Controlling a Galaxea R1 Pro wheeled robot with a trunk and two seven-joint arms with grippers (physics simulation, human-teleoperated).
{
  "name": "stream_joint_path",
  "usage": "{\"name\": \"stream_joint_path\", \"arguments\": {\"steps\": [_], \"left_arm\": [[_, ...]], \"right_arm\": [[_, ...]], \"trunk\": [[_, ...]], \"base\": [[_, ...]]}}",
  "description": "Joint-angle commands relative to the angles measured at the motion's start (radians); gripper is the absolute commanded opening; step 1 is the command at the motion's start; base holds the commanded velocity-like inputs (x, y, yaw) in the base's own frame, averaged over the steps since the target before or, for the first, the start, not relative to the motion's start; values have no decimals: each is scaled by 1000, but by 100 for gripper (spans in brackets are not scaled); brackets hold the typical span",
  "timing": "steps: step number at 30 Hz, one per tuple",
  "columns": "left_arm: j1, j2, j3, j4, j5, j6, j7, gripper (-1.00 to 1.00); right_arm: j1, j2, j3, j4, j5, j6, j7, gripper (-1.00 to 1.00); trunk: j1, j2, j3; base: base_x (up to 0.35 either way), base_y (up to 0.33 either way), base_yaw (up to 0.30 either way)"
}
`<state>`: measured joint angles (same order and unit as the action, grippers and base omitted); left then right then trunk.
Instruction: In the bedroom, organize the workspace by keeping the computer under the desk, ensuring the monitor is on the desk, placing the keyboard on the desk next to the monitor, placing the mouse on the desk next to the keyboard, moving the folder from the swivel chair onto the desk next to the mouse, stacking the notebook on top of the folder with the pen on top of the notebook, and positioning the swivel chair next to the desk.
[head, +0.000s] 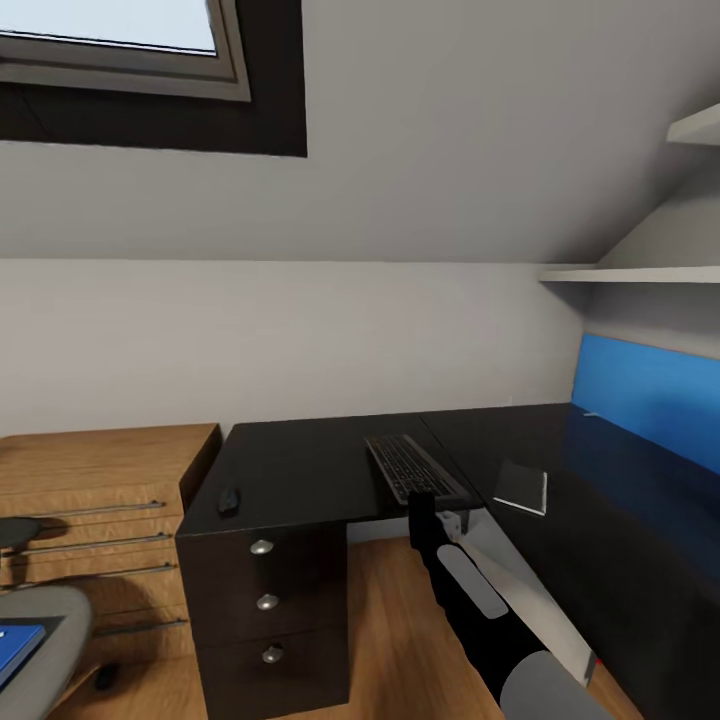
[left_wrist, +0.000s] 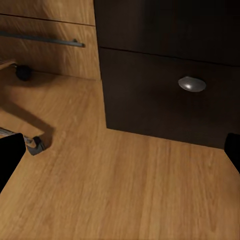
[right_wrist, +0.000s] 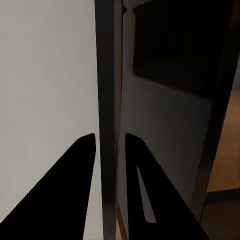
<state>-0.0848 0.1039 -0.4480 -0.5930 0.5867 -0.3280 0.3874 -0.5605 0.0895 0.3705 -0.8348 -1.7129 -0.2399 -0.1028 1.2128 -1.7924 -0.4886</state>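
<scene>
Keyboard (head: 415, 468) lies at frame centre on the black desk (head: 300, 470), its near end overhanging the edge. Mouse (head: 229, 499) sits lower left, grey notebook (head: 522, 487) right. Blue folder (head: 15, 648) rests on the swivel chair (head: 55, 625), bottom left. Left gripper (left_wrist: 120, 152) fingers spread apart over the floor.

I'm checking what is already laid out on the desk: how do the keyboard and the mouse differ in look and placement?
The keyboard is wide, flat and long, its rows of keys visible; the mouse is a small rounded lump. The keyboard lies near the desk's inner corner, its near end at the front edge, while the mouse sits apart near the left end, above the knobbed drawers. Both are dark and rest on the black desk top.
</scene>
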Motion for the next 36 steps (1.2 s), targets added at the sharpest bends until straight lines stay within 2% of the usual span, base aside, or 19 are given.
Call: {"name": "stream_joint_path", "arguments": {"steps": [1,9,17,25,32,36], "left_arm": [[-1,1,-9,-1,8,-5,8,100],[-1,0,-8,-2,7,-5,10,100],[-1,0,-8,-1,8,-5,10,100],[0,-3,-10,-7,6,-14,10,100],[-1,-4,-5,-10,5,-18,11,100],[-1,-4,0,-10,6,-18,11,100]], "right_arm": [[-1,-1,4,-1,-8,-8,-1,-100],[-1,-1,4,-1,-8,-10,-1,-100],[-1,-2,4,-1,-8,-11,-2,-100],[-1,-2,4,-1,-2,-13,0,-100],[-1,-2,4,-1,44,-13,-1,-100],[-1,-2,4,-1,55,-13,-1,-100]], "trunk": [[0,-1,-1],[0,-1,-1],[0,-1,-1],[0,-1,-1],[0,-1,-1],[15,-29,-14]], "base": [[33,-5,0],[7,-1,0],[-203,-77,0],[-27,-14,0],[-1,-1,0],[0,0,0]]}}
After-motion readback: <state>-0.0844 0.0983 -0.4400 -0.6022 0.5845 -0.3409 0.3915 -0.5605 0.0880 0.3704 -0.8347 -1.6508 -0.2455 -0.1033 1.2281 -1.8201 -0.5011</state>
